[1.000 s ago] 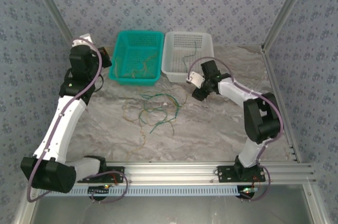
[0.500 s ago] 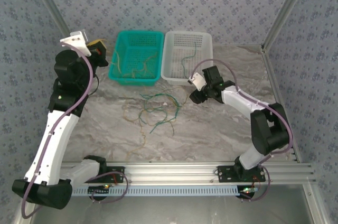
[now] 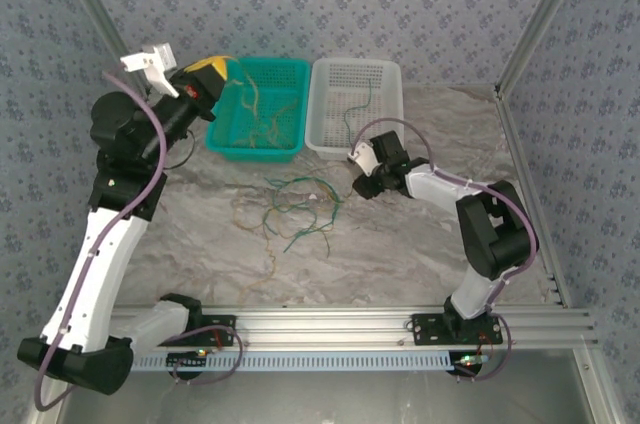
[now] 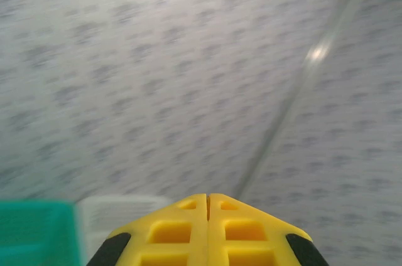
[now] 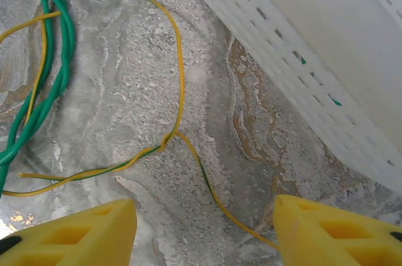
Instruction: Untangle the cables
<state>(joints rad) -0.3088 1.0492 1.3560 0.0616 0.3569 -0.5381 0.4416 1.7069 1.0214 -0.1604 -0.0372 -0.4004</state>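
Observation:
A tangle of green and yellow-tan cables (image 3: 295, 206) lies on the marble table in the middle. More tan cables (image 3: 262, 129) sit in the green basket (image 3: 255, 153), and one green cable (image 3: 362, 104) lies in the white basket (image 3: 335, 149). My left gripper (image 3: 212, 72) is raised over the green basket's left corner, jaws shut, with a tan strand (image 3: 247, 94) running from its tip down into the basket. My right gripper (image 5: 204, 216) hovers open low over the table by the white basket (image 5: 301, 53). A yellow-green cable (image 5: 179, 90) lies on the table between its fingers, untouched.
Thick green cables (image 5: 44, 84) curve along the left edge of the right wrist view. Patterned walls and metal frame posts (image 3: 525, 34) close in the table. Bare marble (image 3: 420, 244) stretches in front of the right arm.
The left arm has risen and swung its gripper up and right over the green basket's corner, drawing a tan strand upward. The right gripper has shifted slightly left toward the tangle.

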